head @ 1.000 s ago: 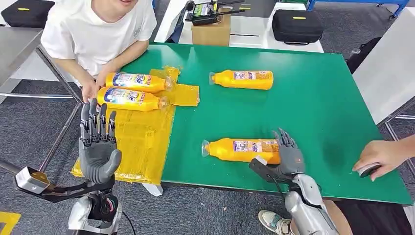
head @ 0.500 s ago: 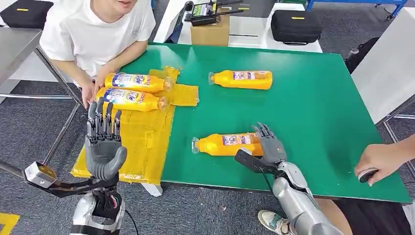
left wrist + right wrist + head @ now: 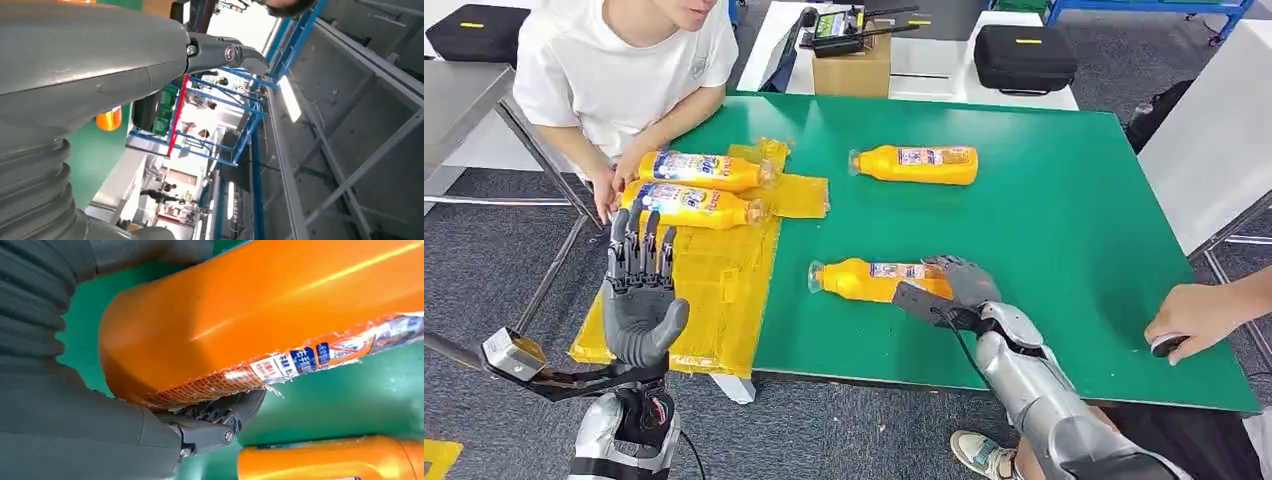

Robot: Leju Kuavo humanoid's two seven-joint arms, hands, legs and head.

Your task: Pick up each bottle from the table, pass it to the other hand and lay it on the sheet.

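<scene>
Overhead, the head view takes in the whole green table (image 3: 1064,200). The robot's right hand (image 3: 959,285) grips the base end of an orange plastic bottle with a printed label (image 3: 869,280), which lies near the table's near edge with its long axis running left-right and its cap pointing left. A second orange bottle (image 3: 914,164) lies farther back, also cap-left. Two more orange bottles (image 3: 694,185) lie side by side on the crinkled yellow sheet (image 3: 714,280) at the table's left edge, caps pointing right. The left hand (image 3: 639,290) is raised off the left side, empty, fingers straight and apart. A person in a white shirt (image 3: 619,65) sits at the far left; another person's hand (image 3: 1199,318) rests at the right edge.

Closer in, the right wrist view adds what the head view hides: dark fingers (image 3: 225,412) curled under the gripped bottle's base.

The left wrist view shows that hand's grey cover (image 3: 75,55) against blue racking (image 3: 235,125).
</scene>
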